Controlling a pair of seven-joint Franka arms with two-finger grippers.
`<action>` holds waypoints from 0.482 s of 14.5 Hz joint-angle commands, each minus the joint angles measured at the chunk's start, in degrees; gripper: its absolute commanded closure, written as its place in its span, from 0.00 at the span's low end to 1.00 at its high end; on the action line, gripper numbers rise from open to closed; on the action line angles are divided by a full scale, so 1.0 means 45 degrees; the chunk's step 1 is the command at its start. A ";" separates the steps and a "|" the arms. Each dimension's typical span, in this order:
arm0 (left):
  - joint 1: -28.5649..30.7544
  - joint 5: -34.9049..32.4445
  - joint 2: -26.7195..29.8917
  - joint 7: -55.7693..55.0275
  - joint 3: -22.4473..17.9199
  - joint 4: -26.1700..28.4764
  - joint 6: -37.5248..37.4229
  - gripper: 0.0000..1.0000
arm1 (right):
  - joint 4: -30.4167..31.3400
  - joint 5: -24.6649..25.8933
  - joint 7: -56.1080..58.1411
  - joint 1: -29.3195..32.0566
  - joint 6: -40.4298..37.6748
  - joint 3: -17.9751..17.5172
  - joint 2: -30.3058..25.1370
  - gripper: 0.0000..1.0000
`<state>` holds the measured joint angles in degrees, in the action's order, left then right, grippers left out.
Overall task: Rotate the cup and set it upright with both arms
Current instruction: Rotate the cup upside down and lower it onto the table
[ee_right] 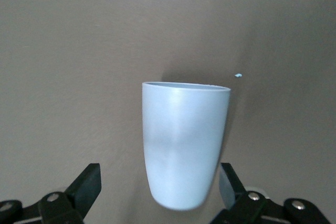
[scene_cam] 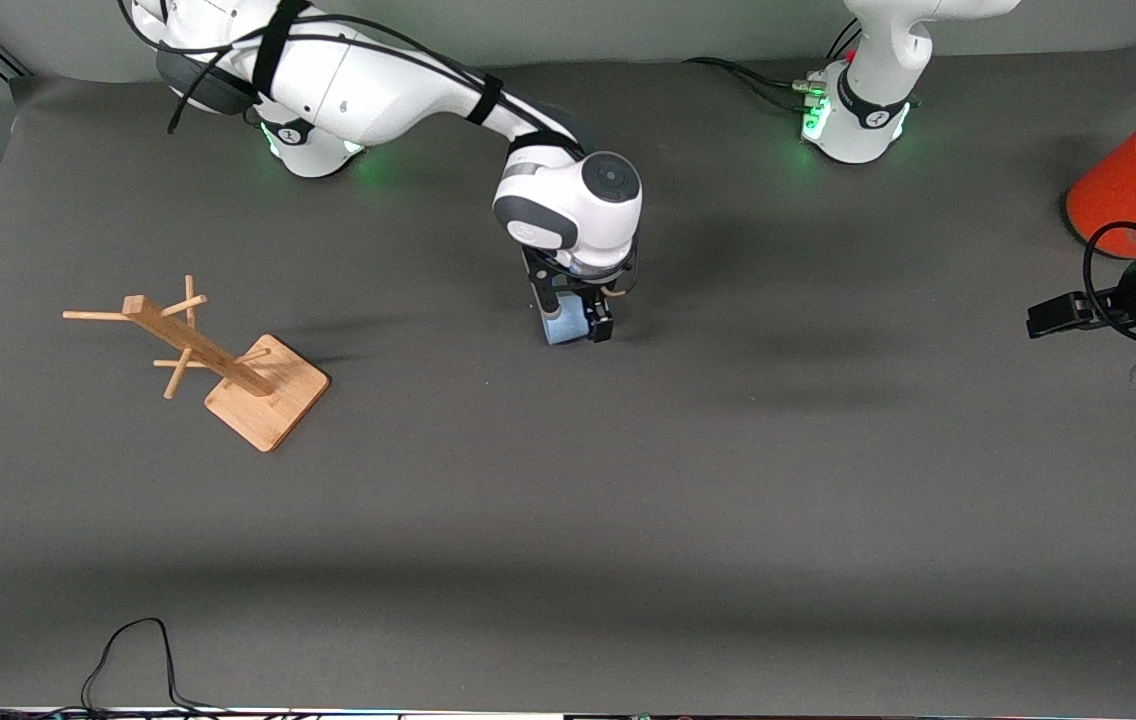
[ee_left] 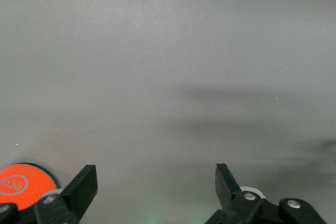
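Toward the right arm's end of the grey surface (scene_cam: 628, 500): a wooden rack (scene_cam: 218, 355) with pegs, standing on a square base. Near the middle, the right gripper (scene_cam: 576, 322) reaching down from its arm, fingers (ee_right: 84, 187) spread wide on either side of the cup (scene_cam: 562, 326), not pressing it as far as can be seen. Light-blue cup (ee_right: 184, 142) lying between those fingers in the right wrist view, rim pointing away from the camera, rounded bottom toward it, one finger just beside its wall. Farther toward the left arm's end, beside the edge: an orange-red can (scene_cam: 1133, 185) with a grey top, and just nearer the front camera than the can, the left gripper (scene_cam: 1053, 315), waiting, well apart from the cup. Left fingers (ee_left: 84, 187) open with nothing between them, only bare surface and the can's orange bottom (ee_left: 23, 184) in sight.
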<state>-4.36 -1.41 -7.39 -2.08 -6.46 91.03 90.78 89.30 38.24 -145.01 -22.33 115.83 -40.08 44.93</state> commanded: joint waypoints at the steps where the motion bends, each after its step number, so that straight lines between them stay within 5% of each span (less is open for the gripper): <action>1: -0.0028 0.0079 0.0060 0.0169 -0.0010 0.0006 0.0100 0.00 | -0.0682 -0.0448 0.2001 0.0780 -0.1537 -0.0992 -0.0550 0.00; 5: -0.0028 0.0098 0.0060 0.0169 -0.0010 0.0006 0.0100 0.00 | -0.0919 -0.2261 0.6213 0.1776 -0.2418 -0.1036 -0.2517 0.00; 7: -0.0106 0.0098 0.0060 0.0169 -0.0010 0.0006 0.0100 0.00 | -0.0918 -0.3609 0.9006 0.2169 -0.2770 0.0013 -0.3865 0.00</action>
<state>-4.39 -1.36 -7.41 -2.07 -6.41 91.00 90.79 83.96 27.49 -115.64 -13.99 104.92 -43.99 34.40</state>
